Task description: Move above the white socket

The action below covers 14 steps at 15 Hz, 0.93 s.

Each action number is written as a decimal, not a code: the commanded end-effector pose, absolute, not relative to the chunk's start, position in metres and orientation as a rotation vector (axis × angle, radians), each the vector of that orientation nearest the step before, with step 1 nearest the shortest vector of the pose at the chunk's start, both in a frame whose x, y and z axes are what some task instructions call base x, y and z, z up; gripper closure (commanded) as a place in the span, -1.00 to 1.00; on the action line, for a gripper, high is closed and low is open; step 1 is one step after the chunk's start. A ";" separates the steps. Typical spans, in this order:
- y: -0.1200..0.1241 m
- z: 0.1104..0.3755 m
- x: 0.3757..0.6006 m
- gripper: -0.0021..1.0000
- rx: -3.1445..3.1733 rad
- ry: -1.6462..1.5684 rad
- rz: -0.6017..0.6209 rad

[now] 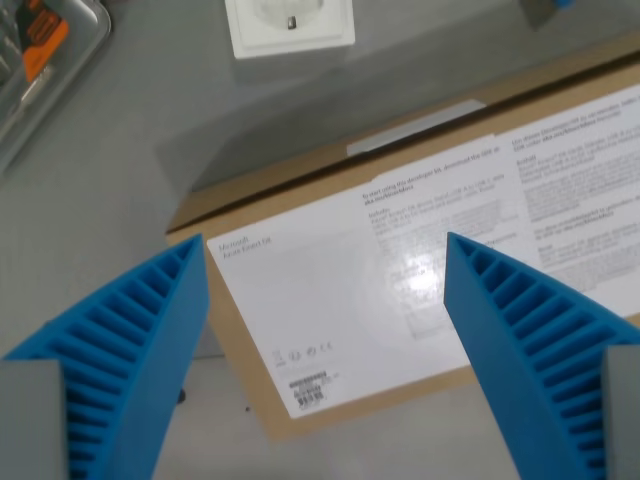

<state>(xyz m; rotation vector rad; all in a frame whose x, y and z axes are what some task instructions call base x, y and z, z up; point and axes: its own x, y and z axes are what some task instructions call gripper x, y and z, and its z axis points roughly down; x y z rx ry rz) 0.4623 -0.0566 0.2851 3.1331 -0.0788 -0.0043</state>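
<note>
Below my wrist camera I see a plain grey surface (pixel 140 130). A brown cardboard box (pixel 240 330) lies flat on it, set at a slant, filling most of the middle and the wrist view's right; a large white printed label covers its top face, and a strip of tape crosses its far edge. Beyond the box, at the top edge, the white socket (pixel 290 25) sits on the surface, well apart from the box. In the top corner on the wrist view's left, a metal tray (pixel 75 65) rests, cut off by the frame.
</note>
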 end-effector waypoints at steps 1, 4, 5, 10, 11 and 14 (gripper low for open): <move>-0.055 0.280 0.476 -1.00 3.156 -0.014 -0.059; -0.055 0.270 0.484 -1.00 3.159 0.001 -0.055; -0.054 0.266 0.486 -1.00 3.160 0.005 -0.054; -0.053 0.247 0.501 -1.00 3.163 0.023 -0.067; -0.052 0.244 0.504 -1.00 3.164 0.027 -0.067; -0.051 0.232 0.513 -1.00 3.166 0.035 -0.067</move>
